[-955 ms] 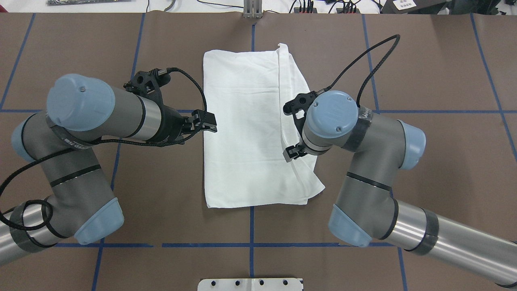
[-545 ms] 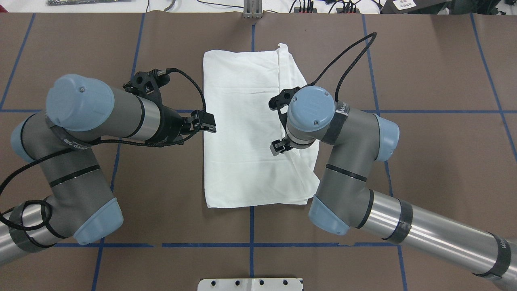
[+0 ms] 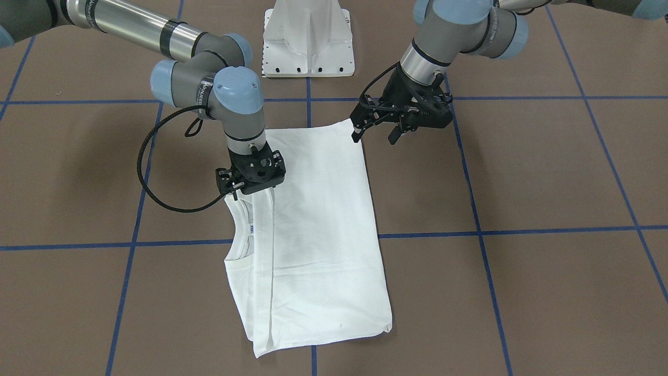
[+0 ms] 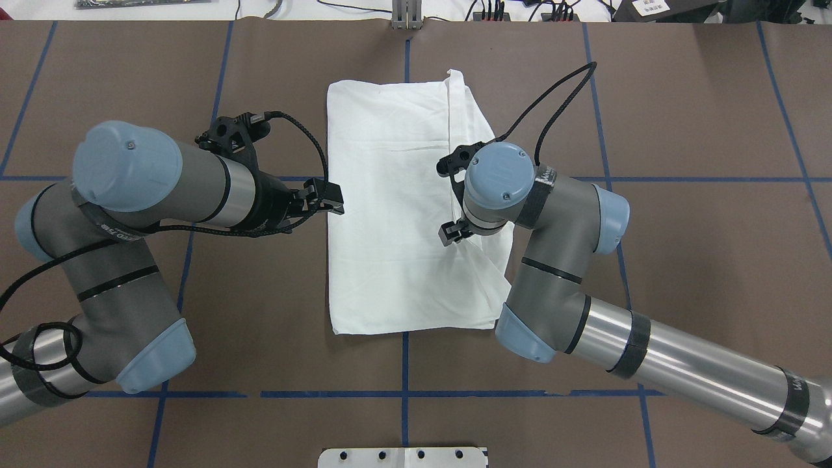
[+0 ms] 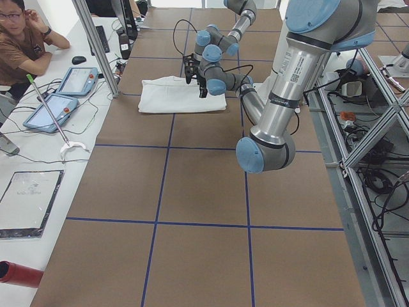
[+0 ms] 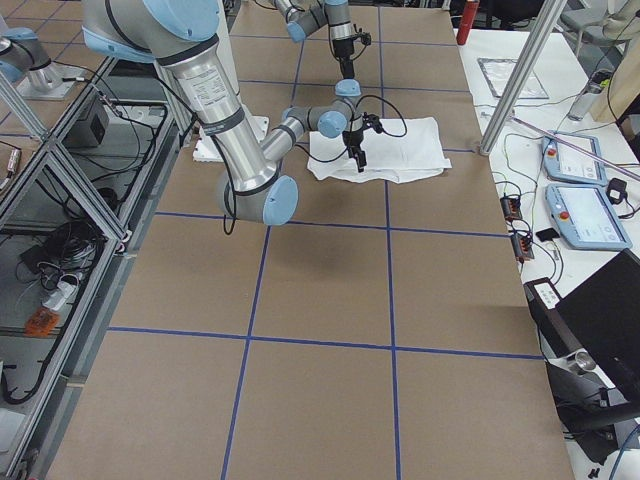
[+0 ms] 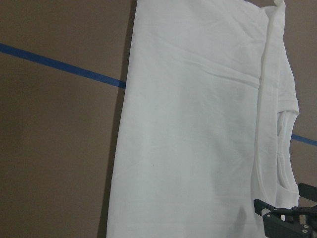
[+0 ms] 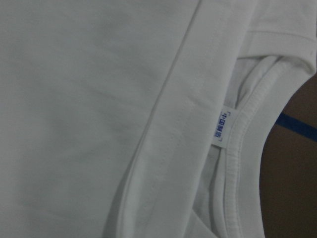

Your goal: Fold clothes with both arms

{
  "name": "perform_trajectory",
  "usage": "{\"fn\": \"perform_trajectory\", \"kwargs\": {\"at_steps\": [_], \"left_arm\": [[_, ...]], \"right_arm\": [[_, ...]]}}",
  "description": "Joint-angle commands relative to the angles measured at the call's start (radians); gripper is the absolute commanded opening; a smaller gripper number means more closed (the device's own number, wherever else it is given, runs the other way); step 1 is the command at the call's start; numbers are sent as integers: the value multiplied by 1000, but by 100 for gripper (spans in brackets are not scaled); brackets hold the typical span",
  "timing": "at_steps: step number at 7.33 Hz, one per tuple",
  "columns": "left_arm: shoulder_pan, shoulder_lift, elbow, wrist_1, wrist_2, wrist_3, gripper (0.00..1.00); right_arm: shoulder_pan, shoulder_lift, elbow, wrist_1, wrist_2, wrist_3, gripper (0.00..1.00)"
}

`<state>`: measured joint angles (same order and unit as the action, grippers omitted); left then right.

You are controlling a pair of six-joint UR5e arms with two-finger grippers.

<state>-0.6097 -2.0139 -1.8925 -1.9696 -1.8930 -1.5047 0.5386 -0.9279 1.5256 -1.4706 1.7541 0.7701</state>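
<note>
Checking the feeds from my remote desk.

The white short-sleeved shirt lies flat at the middle of the brown table. It is folded lengthwise into a long panel that runs away from the robot's base, between the two arms. It covers a crossing of the blue tape lines. A narrower folded-over strip runs along the shirt's length on the robot's right side. The ribbed collar opens toward that same edge. The right wrist camera shows the small neck label, printed in blue and sewn inside the collar band.

The left gripper is tilted and raised beside the shirt's left long edge, on the half nearer the base. Its jaws stand apart. One fingertip sits right at the cloth's edge in the front view, but it does not touch the cloth.

The right gripper points straight down over the strip, close by the collar. The wrist hides its fingers from above and its own camera shows mostly cloth. The jaws are spread and hold no fabric.

A white pedestal stands at the table's base edge. In the left side view a person sits at a side bench beside two tablet-like pendants.
</note>
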Motion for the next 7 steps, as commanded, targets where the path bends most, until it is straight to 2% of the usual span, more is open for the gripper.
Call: {"fn": "perform_trajectory", "kwargs": {"at_steps": [1,3,6,7], "left_arm": [[1,-2,0,0,0,0,100],[2,-11,3,0,0,-2,100],[13,-20,-2,0,2,-14,100],[13,-20,-4,0,2,-14,100]], "right_arm": [[1,-26,2,0,1,0,100],[27,-55,22,-20,11,-2,100],[108,-172,152,-85,28,-151,100],[136,-181,172,-86,77,-155,100]]}}
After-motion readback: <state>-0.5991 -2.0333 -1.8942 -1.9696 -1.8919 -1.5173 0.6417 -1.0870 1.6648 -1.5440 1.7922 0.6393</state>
